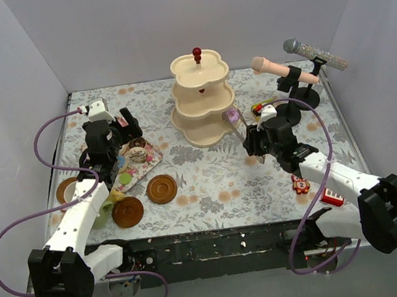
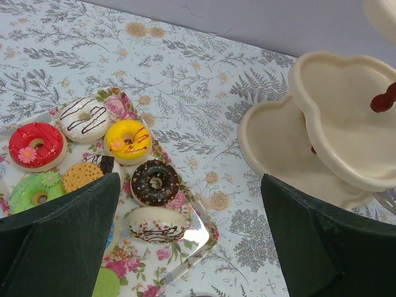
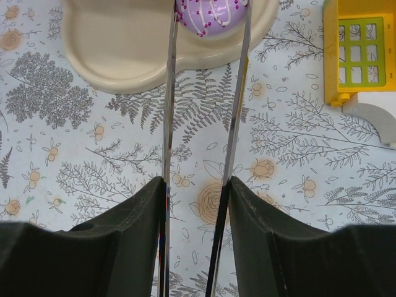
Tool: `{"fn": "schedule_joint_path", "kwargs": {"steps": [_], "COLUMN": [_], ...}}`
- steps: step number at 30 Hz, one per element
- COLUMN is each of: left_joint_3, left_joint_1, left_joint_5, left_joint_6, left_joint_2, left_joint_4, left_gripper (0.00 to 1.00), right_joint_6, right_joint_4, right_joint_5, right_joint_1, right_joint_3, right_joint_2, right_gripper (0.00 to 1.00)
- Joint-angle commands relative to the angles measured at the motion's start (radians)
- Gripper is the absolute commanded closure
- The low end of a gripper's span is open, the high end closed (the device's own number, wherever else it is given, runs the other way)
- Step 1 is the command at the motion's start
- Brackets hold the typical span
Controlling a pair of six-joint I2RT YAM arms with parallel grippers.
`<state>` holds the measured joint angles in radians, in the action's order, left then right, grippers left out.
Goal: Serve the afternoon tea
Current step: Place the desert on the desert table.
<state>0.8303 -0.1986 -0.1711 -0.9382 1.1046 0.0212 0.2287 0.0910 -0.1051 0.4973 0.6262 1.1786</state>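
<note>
- Clamping the metal tongs (image 3: pixel 169 99) in the right gripper (image 3: pixel 197 189), blades running straight ahead at the stand (image 3: pixel 117 59).
- Purple cake (image 3: pixel 210 13) caught between the blade tips, over the stand's bottom tier, near its edge; touching down or not, cannot tell.
- Left gripper (image 2: pixel 189 185) spread wide and holding nothing, well left of the stand, above the donuts (image 2: pixel 127 139) on their tray (image 2: pixel 207 238).
- Yellow block (image 3: pixel 359 52) just right of the stand, off the tongs' line.

The right hand (image 1: pixel 256 144) holds metal tongs (image 1: pixel 237 121) (tips reaching the cream stand (image 1: pixel 203 98)).

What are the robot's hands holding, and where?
The right hand squeezes the metal tongs by their two arms, which pinch a purple cake. The left hand holds nothing.
</note>
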Motion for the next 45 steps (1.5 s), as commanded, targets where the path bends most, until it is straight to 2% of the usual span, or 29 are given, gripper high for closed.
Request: {"fn": "schedule_joint_path", "kwargs": {"steps": [1, 13, 36, 39, 45], "left_joint_3": [0.003, 0.003, 0.004, 0.004, 0.004], "left_joint_1": [-0.004, -0.002, -0.002, -0.002, -0.002], "left_joint_5": [0.001, 0.001, 0.005, 0.007, 0.007], "left_joint_6": [0.009, 0.009, 0.009, 0.009, 0.007], "left_joint_2": [-0.008, -0.009, -0.008, -0.006, -0.008], "left_joint_4": [-0.014, -0.014, -0.014, -0.014, -0.014], "left_gripper": [0.02, 0.02, 0.02, 0.02, 0.02], "right_joint_6": [-0.015, -0.032, -0.072, -0.077, -0.086], "right_joint_4": [0.118, 0.154, 0.185, 0.171, 0.158], "right_joint_5": [0.062, 0.097, 0.097, 0.091, 0.087], "right_joint_1": [-0.028, -0.059, -0.078, -0.078, -0.078], "right_joint_3": [0.013, 0.064, 0.132, 0.141, 0.15], "right_joint_2": [0.021, 0.137, 0.262, 0.266, 0.273], "right_gripper": [0.64, 0.65, 0.65, 0.63, 0.53]}}
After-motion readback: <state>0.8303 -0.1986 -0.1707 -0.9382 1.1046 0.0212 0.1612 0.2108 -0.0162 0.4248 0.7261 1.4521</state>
